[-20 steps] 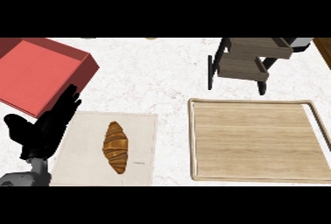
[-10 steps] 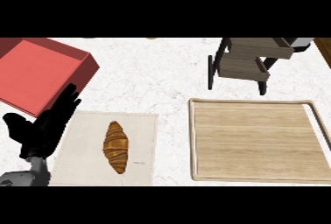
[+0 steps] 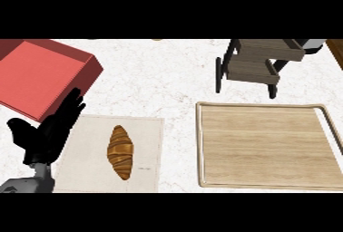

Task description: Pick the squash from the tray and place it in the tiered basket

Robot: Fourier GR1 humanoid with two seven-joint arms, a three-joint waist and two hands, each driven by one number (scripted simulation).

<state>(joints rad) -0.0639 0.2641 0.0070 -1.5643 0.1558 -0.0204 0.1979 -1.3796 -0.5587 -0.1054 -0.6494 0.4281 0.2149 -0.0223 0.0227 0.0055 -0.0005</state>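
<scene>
The wooden tray lies flat at the right of the counter, and I see no squash on it or anywhere else in the head view. The tiered basket, dark-framed with wooden shelves, stands at the back right, just beyond the tray. My left hand shows at the lower left, open with fingers pointing up, between the red box and the pale mat. It holds nothing. My right hand does not show.
A red box sits at the back left. A croissant lies on a pale mat at the front left, beside my left hand. White marble counter separates mat, tray and basket.
My left hand has stayed by the mat's left edge, still open. Nothing has moved.
</scene>
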